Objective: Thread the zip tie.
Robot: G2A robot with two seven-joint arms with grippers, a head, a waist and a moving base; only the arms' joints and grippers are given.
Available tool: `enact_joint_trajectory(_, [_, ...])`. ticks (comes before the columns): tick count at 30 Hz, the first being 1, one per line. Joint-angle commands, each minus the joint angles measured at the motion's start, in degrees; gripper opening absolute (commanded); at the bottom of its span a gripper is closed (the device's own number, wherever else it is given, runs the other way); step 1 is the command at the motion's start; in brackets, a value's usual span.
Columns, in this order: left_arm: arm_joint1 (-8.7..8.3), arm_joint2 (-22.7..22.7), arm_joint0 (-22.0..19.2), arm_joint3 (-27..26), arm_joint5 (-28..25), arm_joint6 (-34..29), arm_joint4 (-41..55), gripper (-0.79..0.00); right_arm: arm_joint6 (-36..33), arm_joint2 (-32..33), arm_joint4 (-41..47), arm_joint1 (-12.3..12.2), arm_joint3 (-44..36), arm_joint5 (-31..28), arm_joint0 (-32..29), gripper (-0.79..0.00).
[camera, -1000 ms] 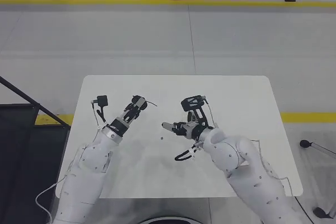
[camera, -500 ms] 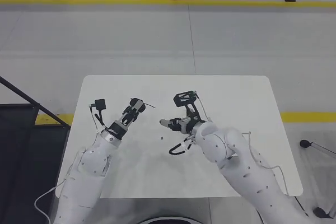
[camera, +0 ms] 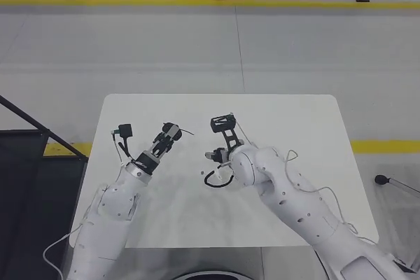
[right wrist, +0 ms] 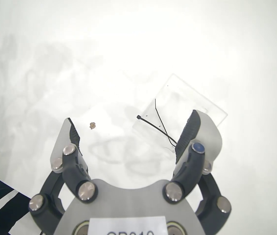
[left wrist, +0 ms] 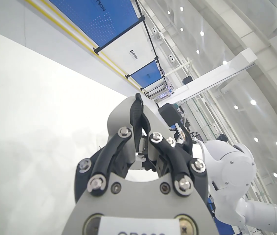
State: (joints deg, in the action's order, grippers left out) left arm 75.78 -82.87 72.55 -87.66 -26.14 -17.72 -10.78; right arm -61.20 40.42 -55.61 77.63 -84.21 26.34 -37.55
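A thin black zip tie (right wrist: 153, 124), bent into a narrow V, lies on a clear plastic sheet (right wrist: 199, 99) on the white table. My right gripper (right wrist: 131, 115) hangs open over it, and the tie's bend sits close to one finger pad (right wrist: 186, 133). From above, the right gripper (camera: 224, 150) is near the table's middle, pointing toward the left arm. My left gripper (camera: 171, 130) is shut, its fingertips (left wrist: 137, 103) pressed together with nothing visible between them. A short black strand (camera: 188, 130) shows right by its tip; I cannot tell whether it is held.
A small brown speck (right wrist: 92, 125) lies on the table (camera: 301, 119) near the right gripper's other finger. A dark framed panel (camera: 14, 182) stands off the table's left side. The table's right half and far edge hold nothing.
My right arm has swung left toward the left gripper and its wrist has turned, bringing the open fingers lower over the table. The left arm has hardly moved.
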Motion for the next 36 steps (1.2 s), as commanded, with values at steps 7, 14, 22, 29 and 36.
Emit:
enact_joint_trajectory(7, [0.0, 0.0, 0.0, 0.0, 0.0, 0.0, 0.0, -0.785, -4.42, -2.14, -2.32, 1.81, 3.86, 1.41, 3.11, -0.422])
enact_joint_trajectory(14, [0.0, 0.0, 0.0, 0.0, 0.0, 0.0, 0.0, -0.785, -7.52, -3.28, -3.05, 3.38, 7.24, 1.55, 5.29, -0.496])
enact_joint_trajectory(22, [0.0, 0.0, 0.0, 0.0, 0.0, 0.0, 0.0, -0.785, -7.8, -3.75, -2.8, 4.96, 10.29, 1.11, 6.14, -0.489])
enact_joint_trajectory(29, [0.0, 0.0, 0.0, 0.0, 0.0, 0.0, 0.0, -0.785, -7.72, -3.56, -3.2, 6.08, 12.82, 0.57, 6.75, -0.52])
enact_joint_trajectory(36, [0.0, 0.0, 0.0, 0.0, 0.0, 0.0, 0.0, -0.785, -7.69, -3.34, -3.52, 7.07, 14.61, -0.06, 7.07, -0.554])
